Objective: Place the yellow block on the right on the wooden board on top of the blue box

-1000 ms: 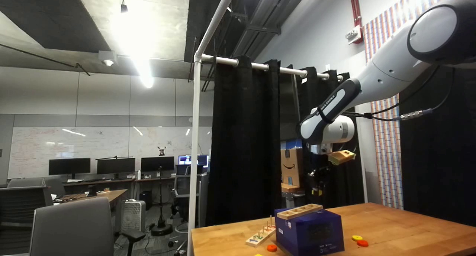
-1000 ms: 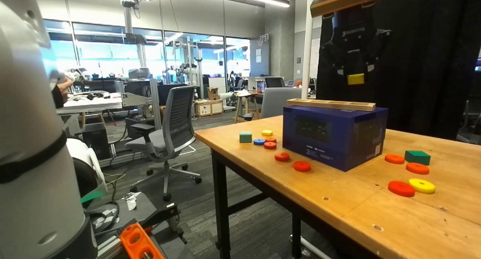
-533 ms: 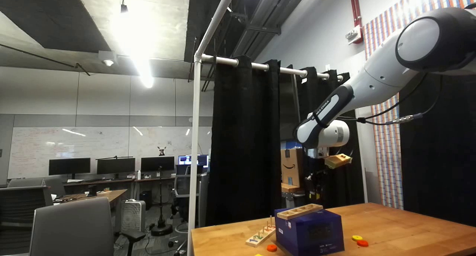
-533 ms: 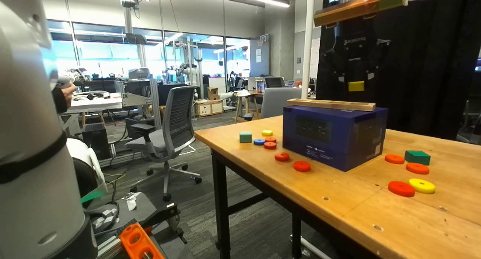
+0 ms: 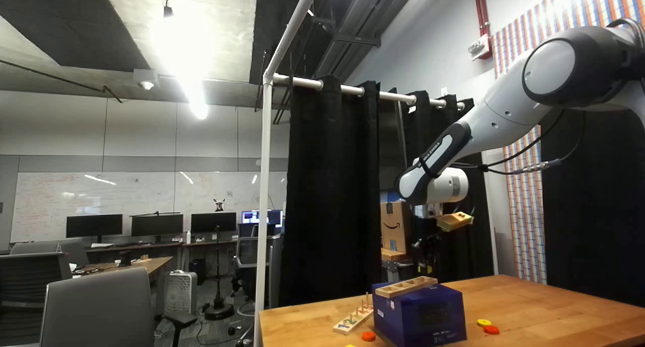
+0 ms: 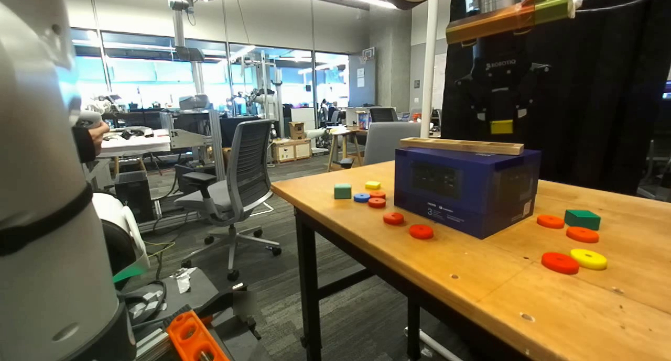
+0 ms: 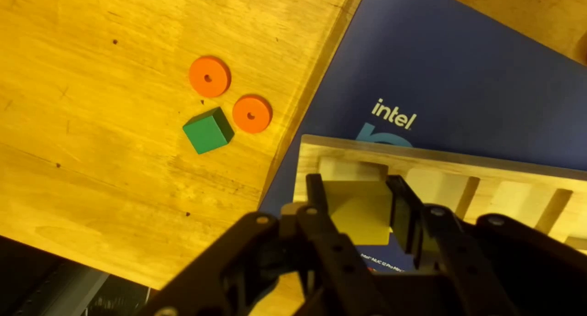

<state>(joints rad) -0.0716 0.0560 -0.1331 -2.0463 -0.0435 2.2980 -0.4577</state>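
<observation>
Well to the left of the end effector (image 6: 501,123), in an exterior view, stands a gray office chair (image 6: 251,164). Nearer, on the table (image 6: 482,269) and lower than the end effector, sit a pale green block (image 6: 343,192), a blue disc (image 6: 361,197), a small yellow piece (image 6: 372,185) and four red discs (image 6: 393,218). The dark blue box (image 6: 472,193) stands on the table beneath the end effector, with the wooden board (image 6: 461,145) lying flat on its top. Above the board, the end effector pinches the yellow block (image 6: 501,127), one finger against each side, and a gap shows between block and board. In the wrist view the block covers part of the recess (image 7: 341,170) at the board's left end, and further recesses (image 7: 435,187) run off to the right of the end effector. Right of the end effector and lower, in an exterior view, the table carries an orange disc (image 6: 550,221), a red disc (image 6: 560,263), a dark green block (image 6: 582,220), a second orange disc (image 6: 582,235) and a yellow disc (image 6: 588,259). A black curtain (image 6: 592,115) hangs behind the end effector and reaches to its right.
</observation>
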